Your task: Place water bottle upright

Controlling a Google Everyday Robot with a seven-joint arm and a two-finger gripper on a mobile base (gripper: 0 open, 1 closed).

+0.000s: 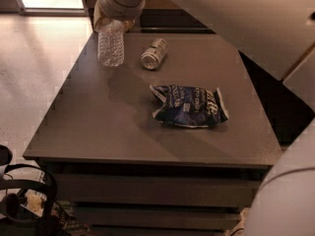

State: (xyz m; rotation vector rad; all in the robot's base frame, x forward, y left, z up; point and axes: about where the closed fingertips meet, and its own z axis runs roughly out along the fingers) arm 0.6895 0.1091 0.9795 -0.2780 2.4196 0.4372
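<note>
Main hazard at the let-go: small clear ribbed plastic water bottle (110, 47) hanging close to the far left corner of the dark grey-brown rectangular worktop (98, 127), with little surface to spare toward the left edge and the far edge. Tilted by the look of it, base downward and toward the camera, not yet upright. Base touching the surface or hovering just above: cannot tell. Released from above the surface or while leaning, likely to bounce or rock, being light and narrow-footed, and then to tip. Toppled leftward, probably over the edge and onto the floor. Pressed down too hard instead, liable to buckle in the thin walls and spring sideways on release. A further risk on withdrawal: dragging the neck along and pulling the whole thing over. To the right, short silver metal can (153, 53) lying on its side, near the bottle but apart from it, round enough to roll if struck by a falling bottle. Crumpled dark blue snack bag (189, 106) lying flat around the middle of the worktop, well apart, no hindrance.

Two-finger gripper (114, 23) above the far left corner, at the end of the cream-coloured arm (221, 14), pinched around the top of the bottle, cap hidden inside the grasp. Touching nothing else
</note>
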